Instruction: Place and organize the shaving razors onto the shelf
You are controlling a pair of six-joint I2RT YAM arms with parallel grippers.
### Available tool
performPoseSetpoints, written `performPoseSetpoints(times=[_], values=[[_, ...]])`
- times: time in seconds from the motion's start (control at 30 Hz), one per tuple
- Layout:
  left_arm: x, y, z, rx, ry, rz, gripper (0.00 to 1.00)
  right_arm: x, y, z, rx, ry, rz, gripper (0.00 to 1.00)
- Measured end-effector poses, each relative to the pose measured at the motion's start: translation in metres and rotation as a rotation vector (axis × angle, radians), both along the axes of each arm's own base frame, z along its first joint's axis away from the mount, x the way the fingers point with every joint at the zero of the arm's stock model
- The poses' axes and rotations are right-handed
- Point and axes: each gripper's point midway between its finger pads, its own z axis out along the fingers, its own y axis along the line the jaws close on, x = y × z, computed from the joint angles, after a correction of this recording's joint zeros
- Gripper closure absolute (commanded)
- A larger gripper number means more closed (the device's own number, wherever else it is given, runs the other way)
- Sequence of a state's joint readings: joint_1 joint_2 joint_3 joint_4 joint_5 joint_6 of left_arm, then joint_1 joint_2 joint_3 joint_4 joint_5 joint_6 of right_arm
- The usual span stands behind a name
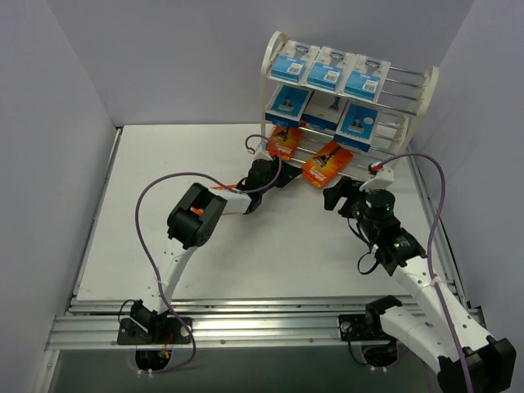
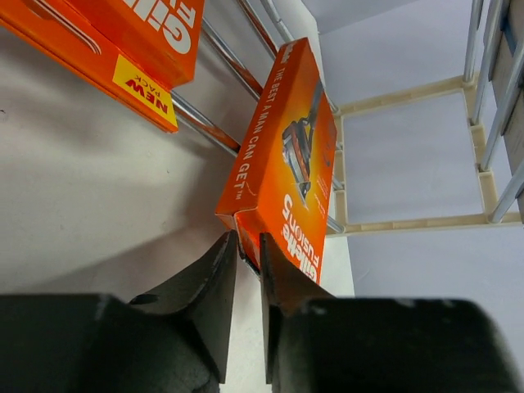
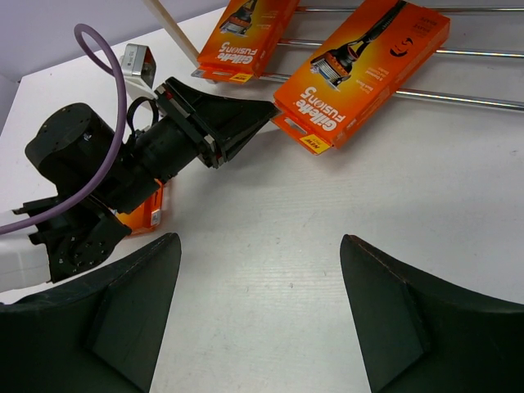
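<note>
The cream shelf (image 1: 429,85) holds three blue razor packs on its top tier (image 1: 325,72) and three on the middle tier (image 1: 330,112). Two orange razor boxes lean on the bottom rods, one on the left (image 1: 284,141) and one further right (image 1: 326,164). My left gripper (image 1: 288,174) is pinched on the near corner of the right-hand orange box (image 2: 285,164); both fingers touch it and the gap (image 2: 248,239) is narrow. In front of the shelf, over bare table, my right gripper (image 1: 340,196) stands open with nothing between its fingers (image 3: 139,278).
The shelf's chrome rods (image 3: 458,98) and cream end frame (image 2: 409,223) lie just beyond the boxes. The left arm's purple cable (image 1: 151,196) loops over the table's left half. White walls close in both sides.
</note>
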State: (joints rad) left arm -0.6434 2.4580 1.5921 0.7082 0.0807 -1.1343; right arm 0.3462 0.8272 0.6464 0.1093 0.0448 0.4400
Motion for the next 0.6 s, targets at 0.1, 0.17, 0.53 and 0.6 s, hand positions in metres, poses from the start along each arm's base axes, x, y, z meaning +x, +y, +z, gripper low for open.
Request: performPoseSetpoints(times=[0.1, 0.17, 0.53, 0.6], values=[[-0.0003, 0.0006, -0.0017, 0.004, 0.005, -0.005, 0.9, 0.0, 0.0, -0.0002, 0.0, 0.001, 0.0, 0.26], [0.0002, 0.0013, -0.0014, 0.0, 0.008, -0.006, 0.97, 0.0, 0.0, -0.0001, 0.0, 0.0, 0.0, 0.26], [0.0001, 0.0013, -0.0052, -0.046, 0.054, 0.0, 0.98, 0.0, 0.0, -0.0004, 0.0, 0.001, 0.0, 0.26], [0.0005, 0.002, -0.0075, -0.066, 0.075, 0.011, 0.98, -0.0001, 0.0001, -0.0005, 0.0, 0.001, 0.0, 0.26]])
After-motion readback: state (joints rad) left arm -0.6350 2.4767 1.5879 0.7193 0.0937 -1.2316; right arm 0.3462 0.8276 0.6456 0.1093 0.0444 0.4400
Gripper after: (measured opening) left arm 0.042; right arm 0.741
